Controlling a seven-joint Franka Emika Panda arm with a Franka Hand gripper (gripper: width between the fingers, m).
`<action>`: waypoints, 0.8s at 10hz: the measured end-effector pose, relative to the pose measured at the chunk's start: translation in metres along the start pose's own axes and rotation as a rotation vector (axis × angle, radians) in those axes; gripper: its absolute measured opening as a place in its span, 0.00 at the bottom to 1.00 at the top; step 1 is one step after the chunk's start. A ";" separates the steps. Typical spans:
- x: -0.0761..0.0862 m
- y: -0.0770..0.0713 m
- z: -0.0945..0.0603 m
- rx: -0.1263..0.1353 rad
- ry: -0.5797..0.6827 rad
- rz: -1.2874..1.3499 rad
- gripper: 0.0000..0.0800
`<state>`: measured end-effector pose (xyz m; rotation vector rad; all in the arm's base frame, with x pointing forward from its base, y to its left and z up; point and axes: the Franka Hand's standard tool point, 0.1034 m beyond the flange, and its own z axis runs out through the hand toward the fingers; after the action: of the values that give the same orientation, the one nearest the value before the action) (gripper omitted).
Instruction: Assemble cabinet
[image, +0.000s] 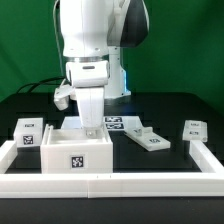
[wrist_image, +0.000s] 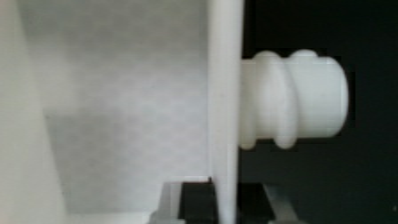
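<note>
The cabinet (image: 75, 152) is an open-topped white box with a tag on its front, left of centre on the black table. My gripper (image: 90, 124) reaches down from the white arm onto the box's back right wall. In the wrist view a thin white wall (wrist_image: 226, 90) runs edge-on between my two dark fingers (wrist_image: 192, 202). They sit tight against both of its faces, so my gripper (wrist_image: 226, 204) is shut on it. A ribbed white round knob (wrist_image: 299, 98) juts from the wall's outer side. The box's inner face (wrist_image: 107, 110) fills the other side.
A small tagged white block (image: 28, 133) lies at the exterior view's left. A flat tagged panel (image: 150, 138) and another tagged block (image: 195, 129) lie at its right. The marker board (image: 116, 123) is behind the box. A low white frame (image: 120, 184) borders the front and sides.
</note>
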<state>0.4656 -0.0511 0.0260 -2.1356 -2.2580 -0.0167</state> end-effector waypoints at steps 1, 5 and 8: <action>0.006 0.002 0.000 -0.001 0.003 0.013 0.04; 0.050 0.017 0.001 -0.021 0.024 0.062 0.04; 0.089 0.033 0.002 -0.031 0.037 0.079 0.04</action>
<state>0.4936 0.0393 0.0261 -2.2187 -2.1665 -0.0887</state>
